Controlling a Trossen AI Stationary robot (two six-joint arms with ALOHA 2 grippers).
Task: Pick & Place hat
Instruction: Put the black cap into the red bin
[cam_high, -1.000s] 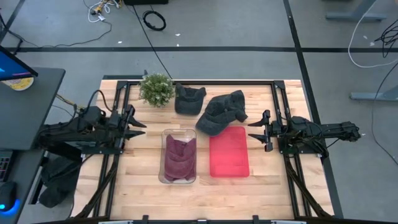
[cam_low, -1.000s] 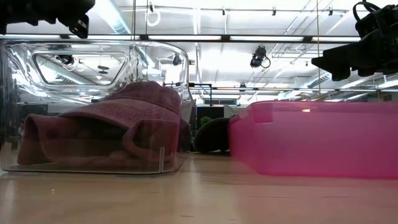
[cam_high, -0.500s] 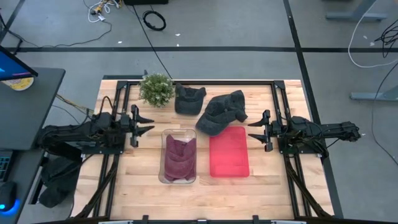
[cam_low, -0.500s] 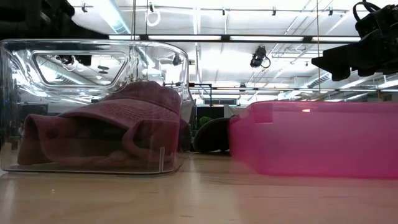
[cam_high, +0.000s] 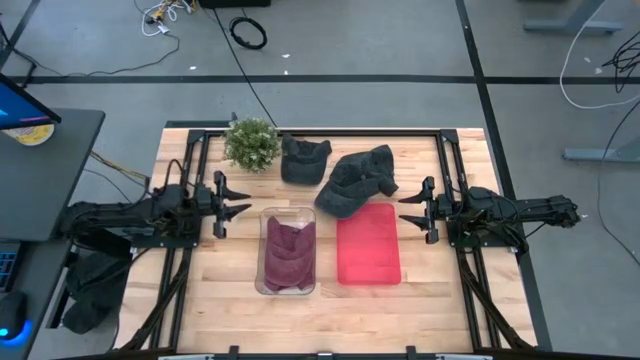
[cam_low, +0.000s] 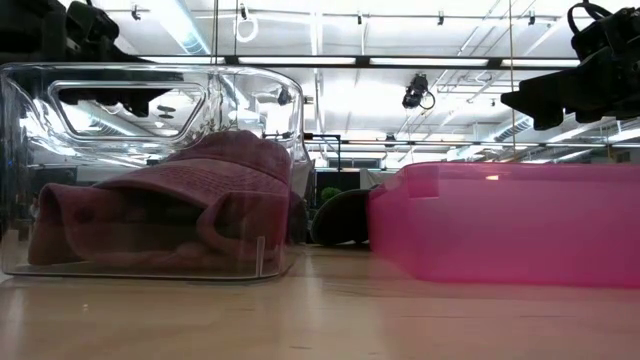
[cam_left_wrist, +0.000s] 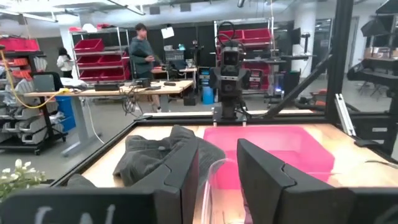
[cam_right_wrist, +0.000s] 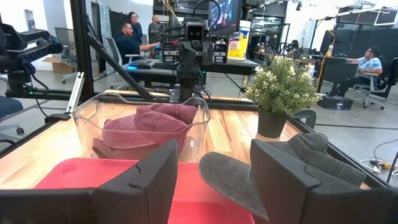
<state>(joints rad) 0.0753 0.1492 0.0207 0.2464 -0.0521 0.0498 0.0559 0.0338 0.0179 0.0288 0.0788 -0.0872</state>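
Now that the left gripper (cam_high: 238, 209) has advanced, fingers parted and empty, toward the clear plastic bin (cam_high: 288, 288), a maroon cloth cap (cam_high: 289, 250) lies inside; the right gripper (cam_high: 406, 210) waits partly open.

A maroon hat (cam_high: 289, 252) lies crumpled inside the clear bin (cam_high: 288, 287), filling most of its floor. A dark grey hat (cam_high: 354, 181) sits rumpled on the worktop at the far edge of the pink tray (cam_high: 368, 245), its brim overlapping that edge. Another dark grey hat (cam_high: 303, 159) rests just beside it, apart from both containers.
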